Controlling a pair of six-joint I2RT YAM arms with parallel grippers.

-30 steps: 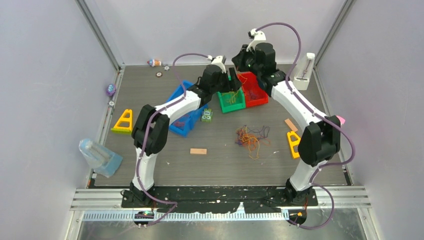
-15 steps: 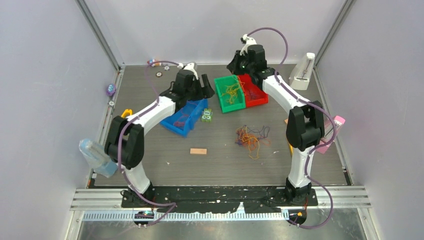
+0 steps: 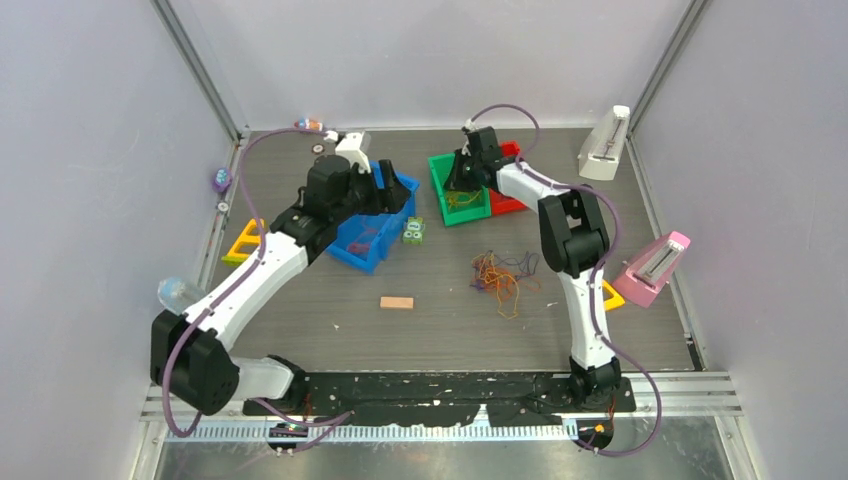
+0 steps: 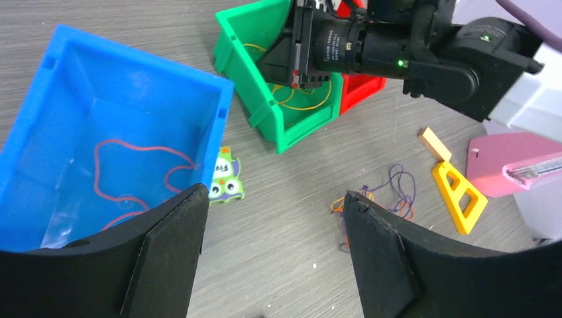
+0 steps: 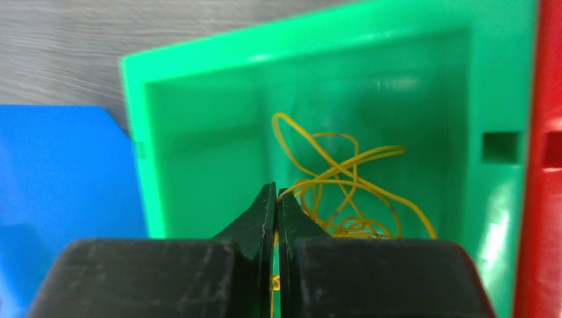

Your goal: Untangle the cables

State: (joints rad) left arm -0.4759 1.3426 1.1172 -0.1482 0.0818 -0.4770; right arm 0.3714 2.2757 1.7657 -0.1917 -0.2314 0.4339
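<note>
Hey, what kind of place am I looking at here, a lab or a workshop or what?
Probably a robotics lab test cell: two arms bolted to a grey table, plain walls on metal posts around it, and a green bin holding yellow cables.

The green bin [image 5: 192,152], blue bin [image 4: 126,93] and red bin [image 5: 549,199] look like smooth glossy plastic, the table [image 3: 430,330] has a matt grey wood-grain surface, the small block [image 3: 396,302] near its middle looks like bare wood, and the left gripper [image 4: 275,199] has matt black fingers [image 4: 166,252].
</note>
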